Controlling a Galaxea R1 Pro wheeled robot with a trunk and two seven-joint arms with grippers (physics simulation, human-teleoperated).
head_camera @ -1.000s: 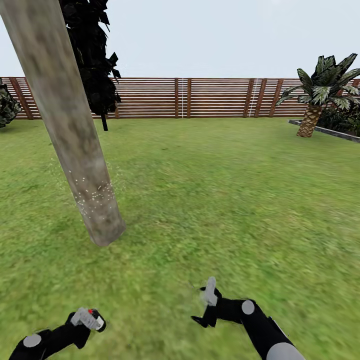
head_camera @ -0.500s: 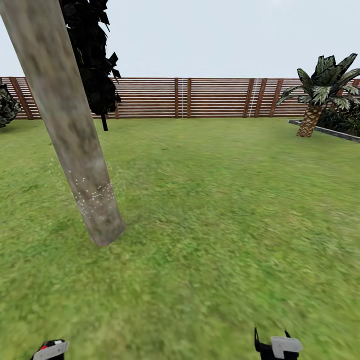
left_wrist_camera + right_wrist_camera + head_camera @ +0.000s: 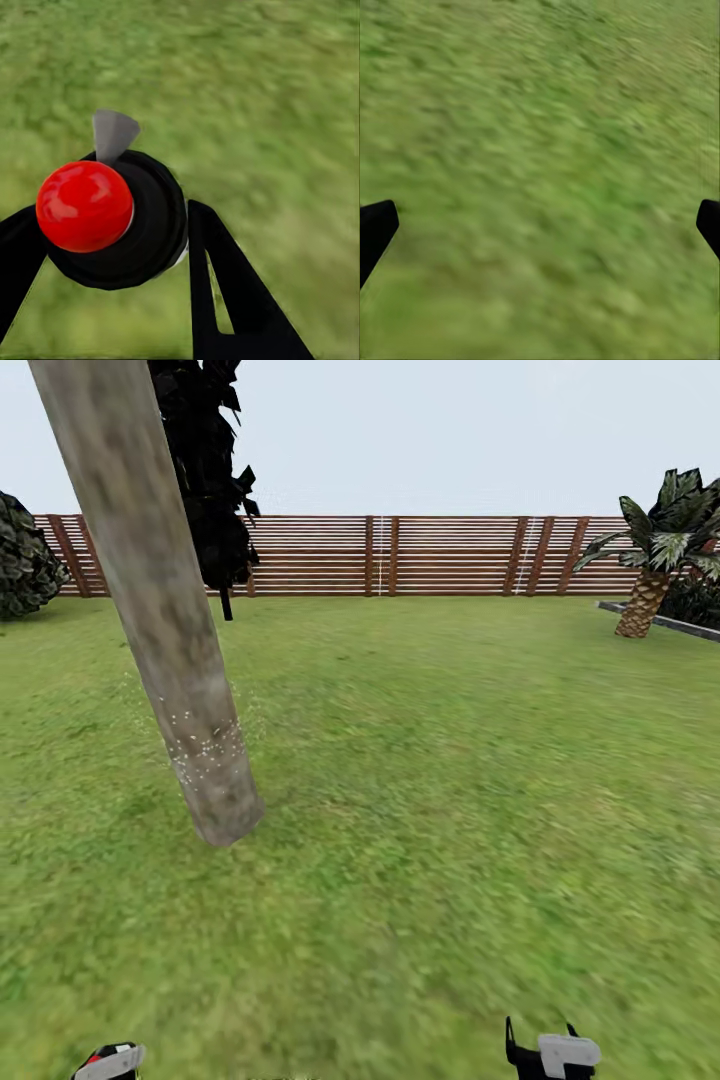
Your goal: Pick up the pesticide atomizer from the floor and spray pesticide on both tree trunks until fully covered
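The left end effector (image 3: 112,240) is clamped on the atomizer (image 3: 112,225), red cap toward the camera, while the right end effector (image 3: 540,225) hangs wide open and empty over grass (image 3: 540,135). The trunk (image 3: 165,630) stands ahead of the left end effector, nearer it than the right, long axis upright and leaning, white specks low down. Open lawn lies all round, the fence (image 3: 450,555) well beyond.

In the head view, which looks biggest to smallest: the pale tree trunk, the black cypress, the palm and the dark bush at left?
1. Tree trunk, though it stands nearest.
2. Cypress.
3. Palm, then bush; both are cut off.
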